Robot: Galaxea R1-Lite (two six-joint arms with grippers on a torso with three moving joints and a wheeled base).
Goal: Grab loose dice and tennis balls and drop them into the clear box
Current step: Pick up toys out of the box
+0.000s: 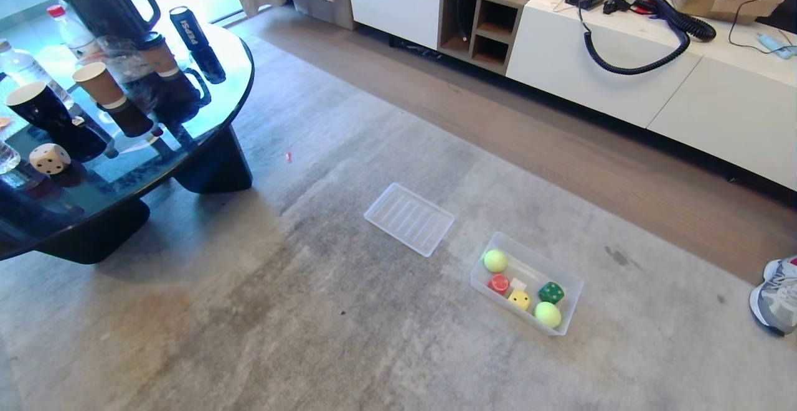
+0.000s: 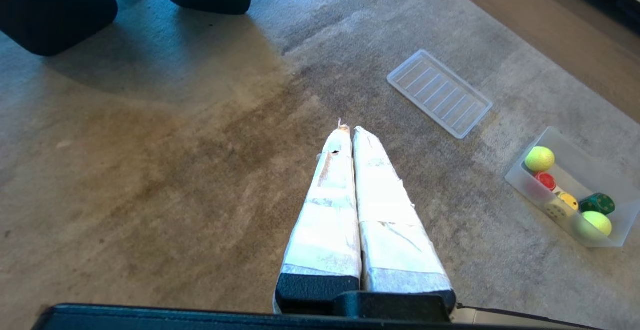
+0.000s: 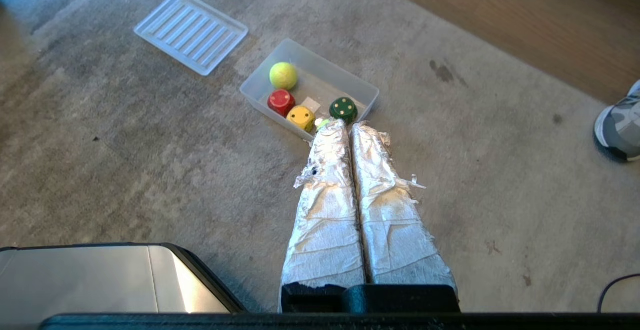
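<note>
Both pairs of jaws are pressed together and hold nothing: the left gripper (image 2: 348, 129) and the right gripper (image 3: 345, 124) hang above the carpet (image 1: 249, 336), and neither shows in the head view.

In that view the clear box (image 1: 563, 281) sits lower right of centre, its long axis running from upper left to lower right. Inside lie two tennis balls (image 1: 495, 260) at opposite ends, with the red die (image 1: 499, 283), yellow die (image 1: 519, 299) and green die (image 1: 551, 292) between them. Just to the upper left, apart from the box, lies a ribbed tray (image 1: 409, 218). A beige die (image 1: 50, 158) rests on the dark glass table (image 1: 224, 96) at far left, near paper cups and a can (image 1: 190, 30) reading "PEPSI". A sneaker (image 1: 776, 292) shows at the right edge.
</note>
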